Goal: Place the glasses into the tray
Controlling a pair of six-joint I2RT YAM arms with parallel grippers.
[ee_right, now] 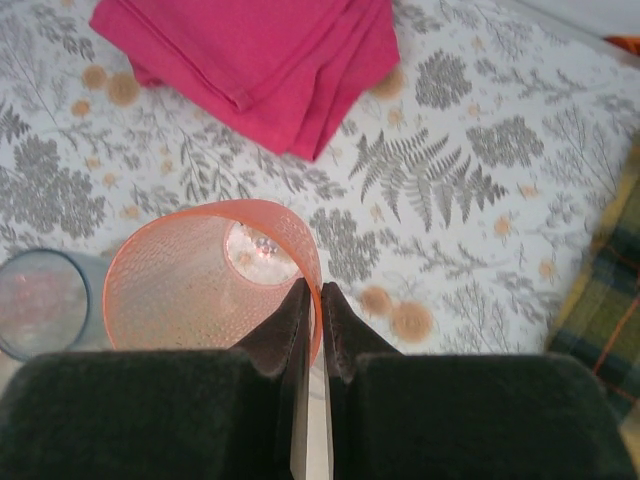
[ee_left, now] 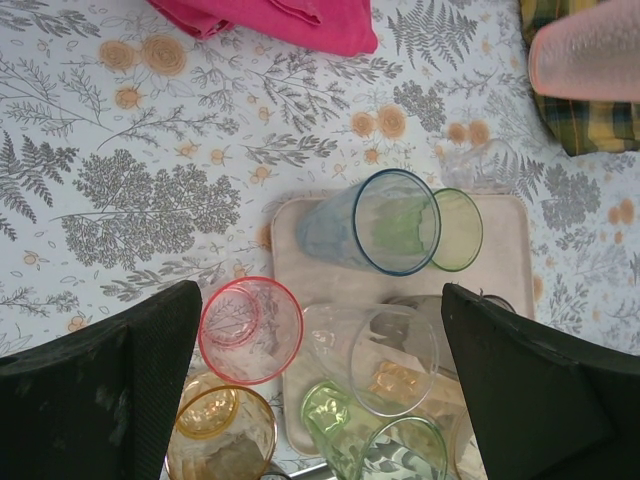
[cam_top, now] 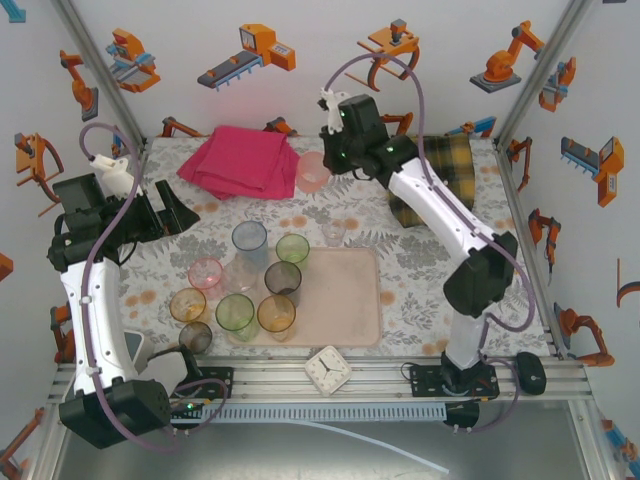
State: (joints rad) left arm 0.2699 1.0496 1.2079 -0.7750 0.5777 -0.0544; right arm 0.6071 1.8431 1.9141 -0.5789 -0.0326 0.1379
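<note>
The pale-pink tray [cam_top: 345, 300] lies mid-table. On its left part stand several glasses: blue [cam_top: 250, 240], green [cam_top: 292, 248], smoky [cam_top: 283, 278], clear [cam_top: 240, 275], a second green [cam_top: 236, 312] and amber [cam_top: 276, 314]. A pink glass [cam_top: 205, 272], an amber one [cam_top: 187, 304] and a smoky one [cam_top: 196, 336] stand left of it. A small clear one [cam_top: 333, 232] stands just past its far edge. My right gripper [ee_right: 315, 300] is shut on the rim of a dimpled pink glass [ee_right: 190, 285], held up near the back [cam_top: 312, 172]. My left gripper [ee_left: 320, 340] hangs open above the bare tablecloth at the left.
A folded magenta cloth [cam_top: 240, 160] lies at the back left and a plaid cloth [cam_top: 440, 170] at the back right. A small white clock [cam_top: 328, 370] sits on the front rail and a black object [cam_top: 530, 372] at the front right. Patterned walls close in both sides.
</note>
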